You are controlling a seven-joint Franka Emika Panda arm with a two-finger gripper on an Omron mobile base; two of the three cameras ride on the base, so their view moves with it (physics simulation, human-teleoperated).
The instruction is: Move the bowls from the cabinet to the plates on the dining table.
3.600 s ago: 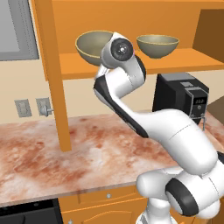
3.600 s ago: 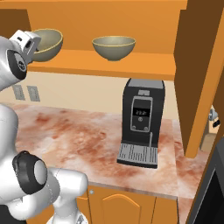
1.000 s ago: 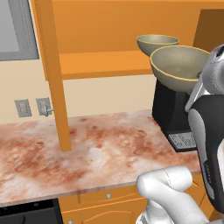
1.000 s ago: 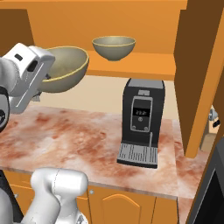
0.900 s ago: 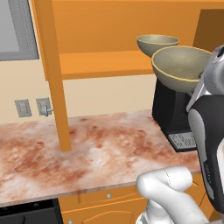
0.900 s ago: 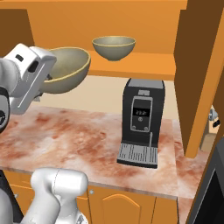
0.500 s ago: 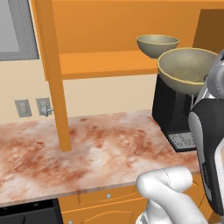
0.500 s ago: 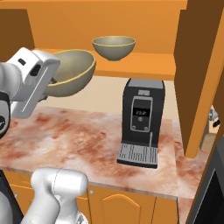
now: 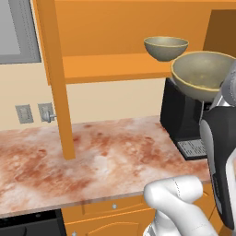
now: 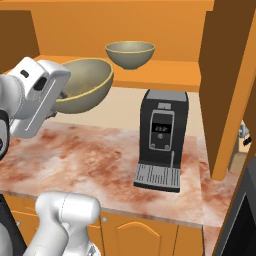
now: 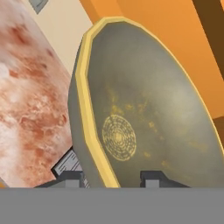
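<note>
Two bowls are in sight; one bowl on the shelf [image 9: 166,47] sits upright inside the cabinet [image 9: 110,67]; the held bowl [image 10: 82,92] hangs tilted in the air in front of that shelf, above the stone counter [image 9: 92,156]; the gripper [image 11: 114,176] pinches its yellow rim, one fingertip [image 11: 70,177] outside the wall and one inside. One black coffee machine [image 10: 161,140] stands on the counter; the right base view shows its lit display, while the left base view shows two wall outlets [image 9: 34,113].
</note>
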